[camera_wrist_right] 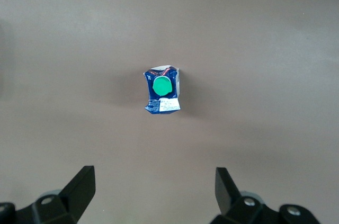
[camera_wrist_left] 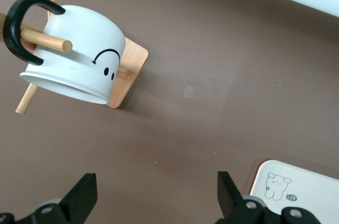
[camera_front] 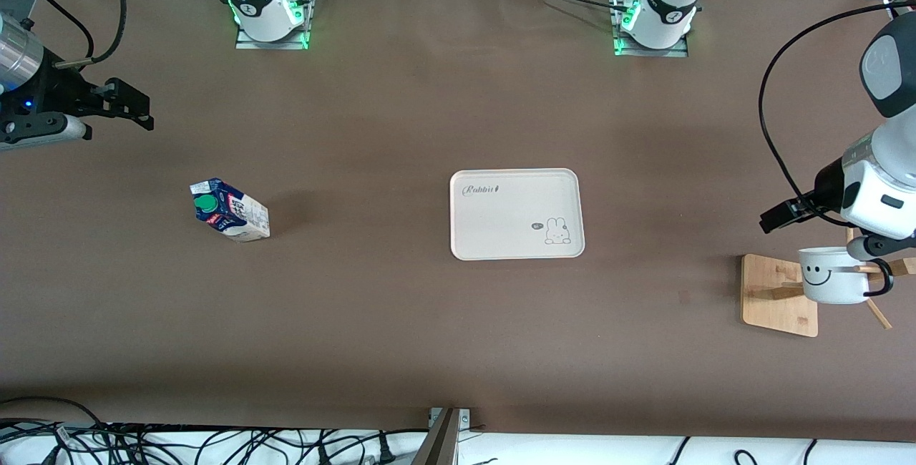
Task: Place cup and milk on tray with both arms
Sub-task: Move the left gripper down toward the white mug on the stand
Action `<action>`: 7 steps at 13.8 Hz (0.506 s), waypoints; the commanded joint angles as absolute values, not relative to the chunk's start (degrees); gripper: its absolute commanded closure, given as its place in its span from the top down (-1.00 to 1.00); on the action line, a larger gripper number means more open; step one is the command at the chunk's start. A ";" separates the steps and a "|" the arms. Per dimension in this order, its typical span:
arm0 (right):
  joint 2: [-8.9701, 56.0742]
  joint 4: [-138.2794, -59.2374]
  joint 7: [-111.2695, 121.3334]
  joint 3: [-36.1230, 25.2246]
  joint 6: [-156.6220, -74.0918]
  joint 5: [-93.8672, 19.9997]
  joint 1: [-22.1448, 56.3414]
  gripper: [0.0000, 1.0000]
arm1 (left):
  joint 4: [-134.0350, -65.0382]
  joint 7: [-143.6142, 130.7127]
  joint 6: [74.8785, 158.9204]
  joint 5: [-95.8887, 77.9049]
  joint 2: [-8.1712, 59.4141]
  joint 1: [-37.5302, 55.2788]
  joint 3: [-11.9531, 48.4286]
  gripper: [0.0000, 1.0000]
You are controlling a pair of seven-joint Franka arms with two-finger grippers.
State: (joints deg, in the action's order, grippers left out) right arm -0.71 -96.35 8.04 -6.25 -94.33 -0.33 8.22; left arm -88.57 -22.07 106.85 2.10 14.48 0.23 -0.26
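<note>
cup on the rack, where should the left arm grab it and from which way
Probably by the rim wall. The cup hangs tilted on a wooden peg that runs through its black loop handle, so the handle is taken up. The left tool stands open near the rack; one finger inside the mouth and one outside, then sliding off along the peg, looks safest.

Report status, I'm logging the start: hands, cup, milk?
Both hands open, left hand, right hand. Cup hangs on rack peg. Milk standing. Tray bare.
</note>
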 commanded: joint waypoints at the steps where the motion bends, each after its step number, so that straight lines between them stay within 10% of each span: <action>1: -0.18 -95.10 8.52 -5.98 -93.96 -1.49 7.47 1.00 | -97.70 -24.26 115.10 2.81 9.42 -1.13 0.09 1.00; 7: -0.18 -95.10 8.44 -5.98 -93.87 -1.49 7.56 1.00 | -114.07 -24.00 136.21 2.81 2.99 -3.51 0.18 1.00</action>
